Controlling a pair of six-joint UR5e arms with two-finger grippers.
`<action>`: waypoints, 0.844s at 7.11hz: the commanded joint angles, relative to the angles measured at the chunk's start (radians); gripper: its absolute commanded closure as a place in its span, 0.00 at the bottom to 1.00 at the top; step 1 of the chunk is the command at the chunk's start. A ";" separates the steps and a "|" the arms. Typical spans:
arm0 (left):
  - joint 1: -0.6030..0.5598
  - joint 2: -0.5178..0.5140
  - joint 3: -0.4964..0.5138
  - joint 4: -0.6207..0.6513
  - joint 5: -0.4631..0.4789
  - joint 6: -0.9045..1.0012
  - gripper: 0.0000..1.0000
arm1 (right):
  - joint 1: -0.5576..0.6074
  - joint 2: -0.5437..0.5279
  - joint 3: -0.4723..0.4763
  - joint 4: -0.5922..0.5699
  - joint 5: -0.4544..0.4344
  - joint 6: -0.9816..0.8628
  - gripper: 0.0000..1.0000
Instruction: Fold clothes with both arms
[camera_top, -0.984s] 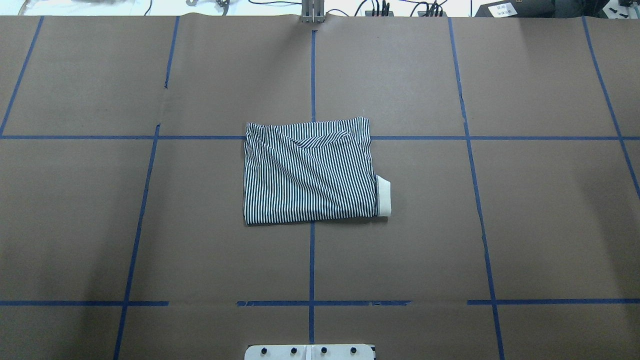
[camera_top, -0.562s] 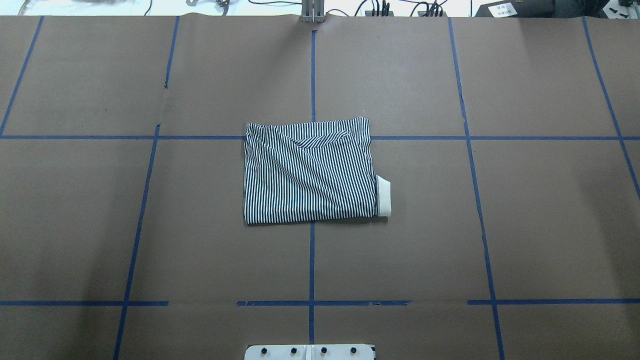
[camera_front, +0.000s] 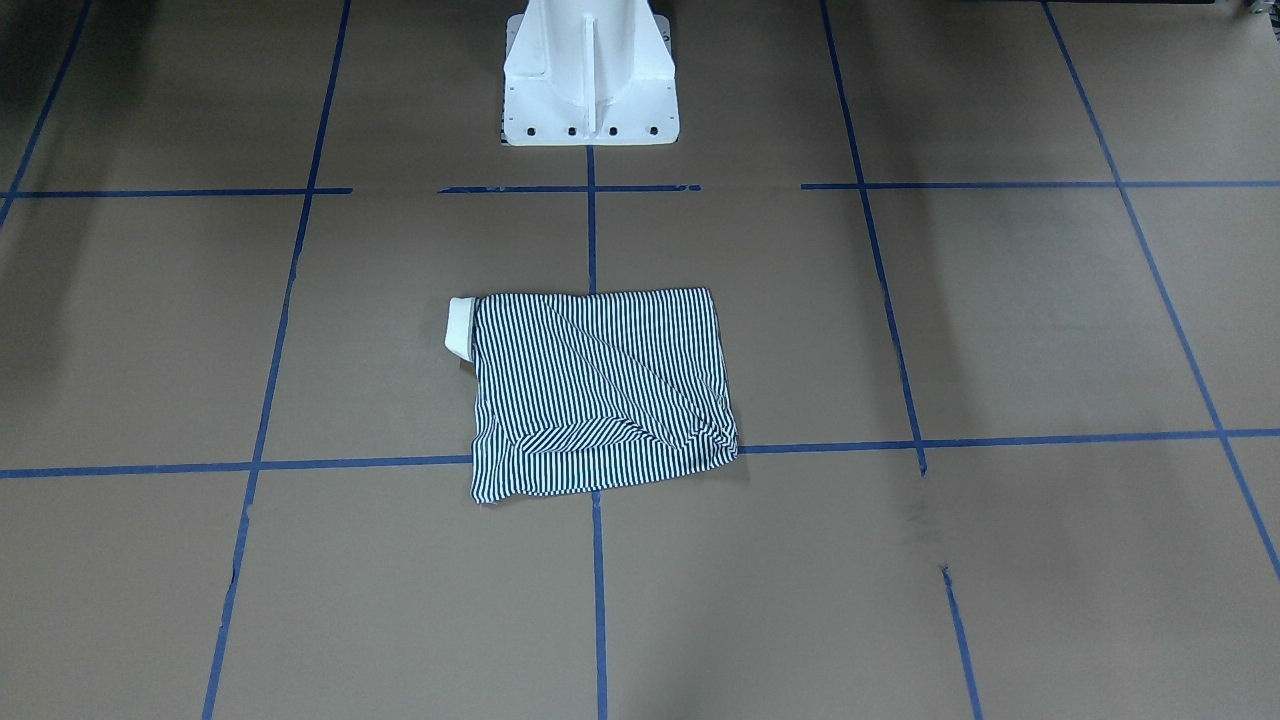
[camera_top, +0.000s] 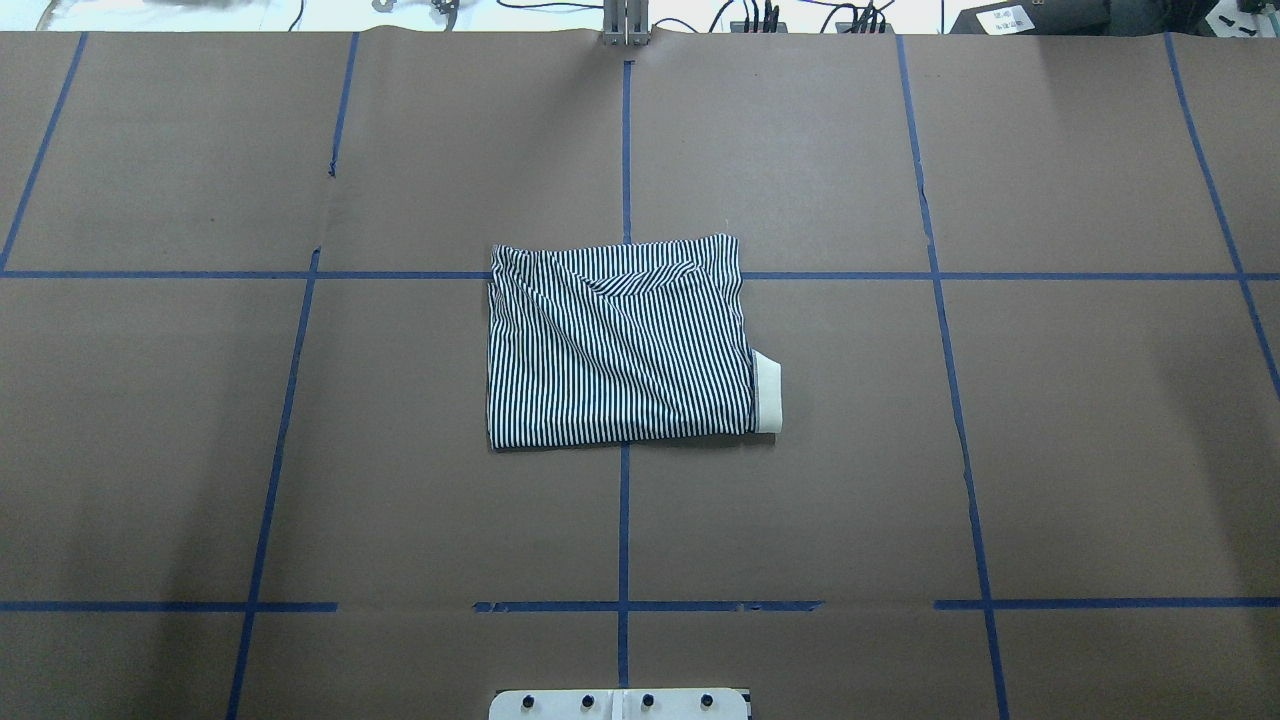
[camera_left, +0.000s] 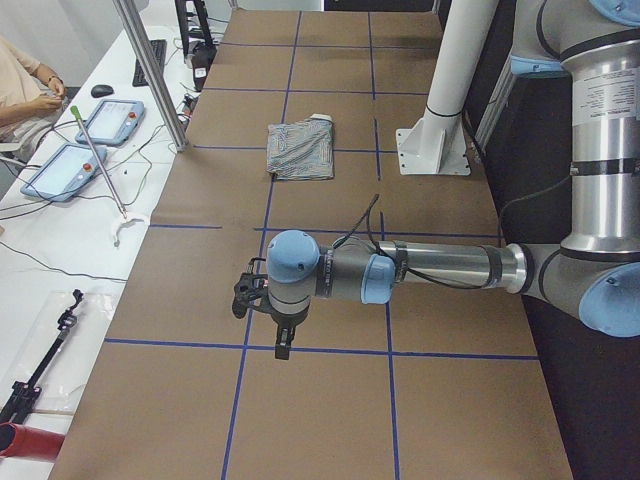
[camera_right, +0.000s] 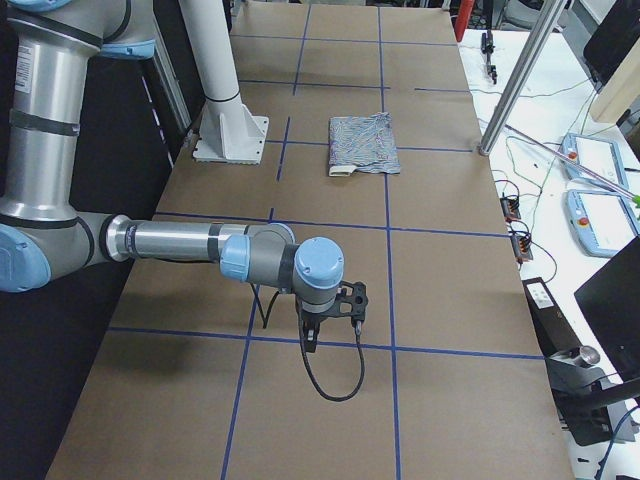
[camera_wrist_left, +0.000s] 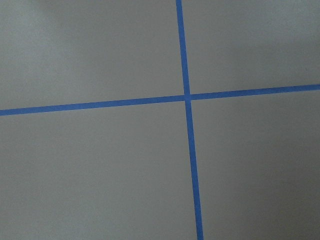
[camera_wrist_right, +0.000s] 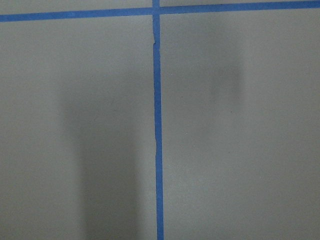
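Low in the left-side view, the black two-finger left pincer (camera_left: 282, 348) hangs over the brown paper-covered desk (camera_left: 330, 420), and I cannot tell if it's open or closed. Same for the black right pincer (camera_right: 312, 345). Mid-frame overhead, the navy-and-white striped polo shirt (camera_top: 620, 345) lies folded into a soft rectangle, its cream collar (camera_top: 768, 392) poking out at the right edge.

Left arm (camera_left: 440, 266) outstretched; right arm (camera_right: 170, 242) too
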 joint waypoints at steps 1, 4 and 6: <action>0.001 0.021 -0.007 0.001 0.002 0.000 0.00 | 0.000 -0.001 -0.001 0.000 0.000 -0.001 0.00; 0.001 0.027 0.002 0.003 0.002 0.000 0.00 | 0.000 -0.001 -0.001 0.000 0.000 0.000 0.00; 0.001 0.027 0.004 0.003 0.002 0.000 0.00 | 0.000 -0.001 -0.001 0.000 0.000 -0.001 0.00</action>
